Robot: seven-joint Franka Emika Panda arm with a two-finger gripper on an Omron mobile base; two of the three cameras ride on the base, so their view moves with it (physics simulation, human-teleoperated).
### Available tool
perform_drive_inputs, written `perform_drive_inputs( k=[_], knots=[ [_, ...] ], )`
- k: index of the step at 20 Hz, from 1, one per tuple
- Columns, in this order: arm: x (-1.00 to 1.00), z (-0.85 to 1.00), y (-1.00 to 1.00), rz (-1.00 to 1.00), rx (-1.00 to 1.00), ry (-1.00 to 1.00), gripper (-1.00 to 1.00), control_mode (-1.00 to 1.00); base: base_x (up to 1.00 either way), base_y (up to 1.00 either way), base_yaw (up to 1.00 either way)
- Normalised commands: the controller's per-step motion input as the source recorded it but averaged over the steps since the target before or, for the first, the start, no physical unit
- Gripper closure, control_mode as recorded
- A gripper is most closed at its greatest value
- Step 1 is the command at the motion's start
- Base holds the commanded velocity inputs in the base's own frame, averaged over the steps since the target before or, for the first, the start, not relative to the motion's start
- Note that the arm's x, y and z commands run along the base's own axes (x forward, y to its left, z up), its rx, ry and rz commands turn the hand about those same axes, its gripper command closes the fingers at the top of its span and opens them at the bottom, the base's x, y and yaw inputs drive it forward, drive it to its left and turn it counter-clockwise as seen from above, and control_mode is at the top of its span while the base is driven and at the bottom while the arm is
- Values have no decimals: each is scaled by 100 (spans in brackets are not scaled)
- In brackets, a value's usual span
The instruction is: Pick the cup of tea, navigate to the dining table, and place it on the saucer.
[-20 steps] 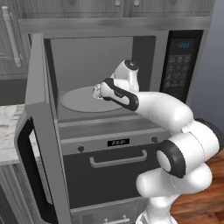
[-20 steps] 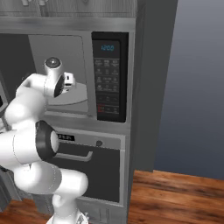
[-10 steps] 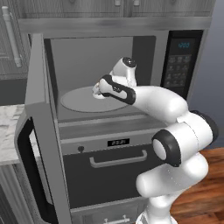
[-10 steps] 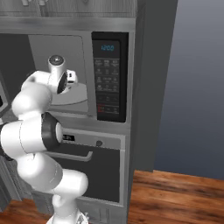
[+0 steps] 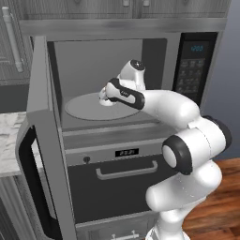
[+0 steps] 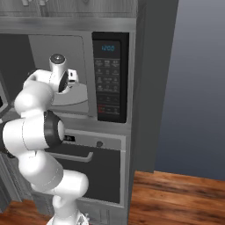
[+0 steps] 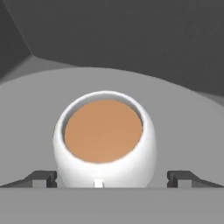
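Observation:
The cup of tea [image 7: 105,140], white and round with brown liquid, stands on the grey round turntable plate [image 7: 183,127] inside the open microwave. My gripper [image 7: 112,177] is open, one dark fingertip [image 7: 43,177] to each side of the cup with gaps showing. In the left base view the gripper [image 5: 106,96] reaches over the turntable plate [image 5: 86,110], and the cup is mostly hidden by the hand. The dining table and the saucer are out of view.
The microwave door [image 5: 42,140] stands swung open on the left, close to the arm. The control panel [image 5: 192,65] sits right of the cavity, with an oven drawer handle [image 5: 126,171] below. A white marbled surface [image 5: 7,140] lies at far left. Wood floor [image 6: 176,197] spreads to the right.
The arm has stretched a little deeper into the microwave, carrying the hand leftward over the turntable toward the cup. The base has not moved.

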Motion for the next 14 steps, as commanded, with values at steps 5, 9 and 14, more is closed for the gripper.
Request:
perform_drive_inputs(
  k=[5,9,14],
  knots=[
    [-21,0,0,0,0,0,-100,-100,0,0,0],
    [-7,-3,0,0,0,0,-100,-100,0,0,0],
    [0,-6,0,0,0,0,-100,-100,0,0,0]
  ],
)
